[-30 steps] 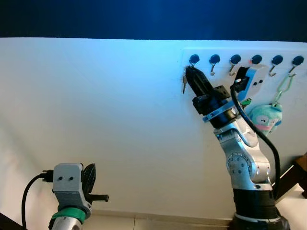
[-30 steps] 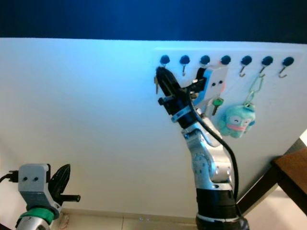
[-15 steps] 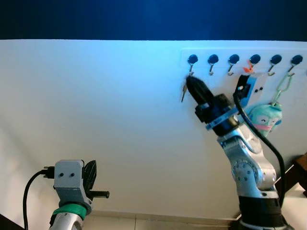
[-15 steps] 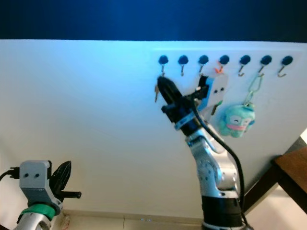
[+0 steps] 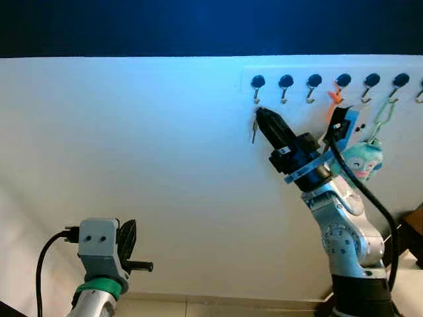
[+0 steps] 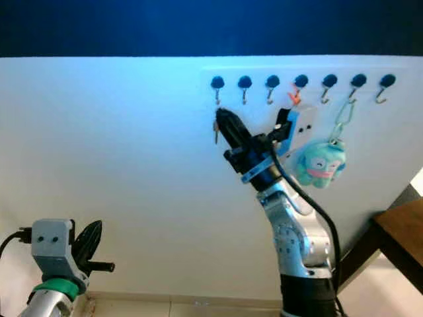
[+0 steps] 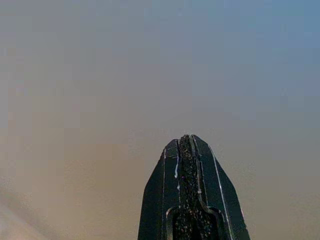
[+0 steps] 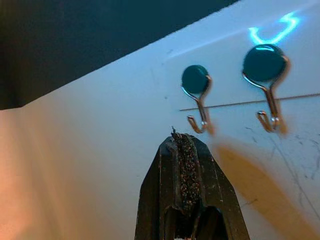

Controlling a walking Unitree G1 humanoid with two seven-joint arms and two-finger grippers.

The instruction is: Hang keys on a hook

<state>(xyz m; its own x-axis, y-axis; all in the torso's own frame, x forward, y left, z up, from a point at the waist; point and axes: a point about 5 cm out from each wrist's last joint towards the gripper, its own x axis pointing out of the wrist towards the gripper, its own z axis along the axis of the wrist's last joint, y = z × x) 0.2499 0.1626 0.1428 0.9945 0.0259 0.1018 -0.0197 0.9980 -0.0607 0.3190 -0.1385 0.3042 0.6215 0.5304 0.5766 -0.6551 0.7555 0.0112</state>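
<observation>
My right gripper (image 5: 260, 113) is raised against the white wall, with its tips just below the leftmost hook (image 5: 257, 86) of a row. It is shut on a small key (image 5: 254, 131) that dangles beside the tips. In the right wrist view the closed fingertips (image 8: 182, 142) sit right under that hook's curl (image 8: 197, 124), apart from it, and a second hook (image 8: 265, 65) is beside it. My left gripper (image 5: 127, 240) hangs low at the left, shut and holding nothing, facing bare wall (image 7: 150, 75).
Several more hooks (image 5: 314, 84) run along a white strip to the right. A teal plush toy (image 5: 362, 158) hangs from a carabiner (image 5: 383, 112), and an orange tag (image 5: 335, 99) hangs on another hook. Dark wooden furniture (image 6: 396, 231) stands at the lower right.
My right gripper has dropped a little with the key, from beside the leftmost hook to just beneath it. The camera has shifted, sliding the hook row leftwards.
</observation>
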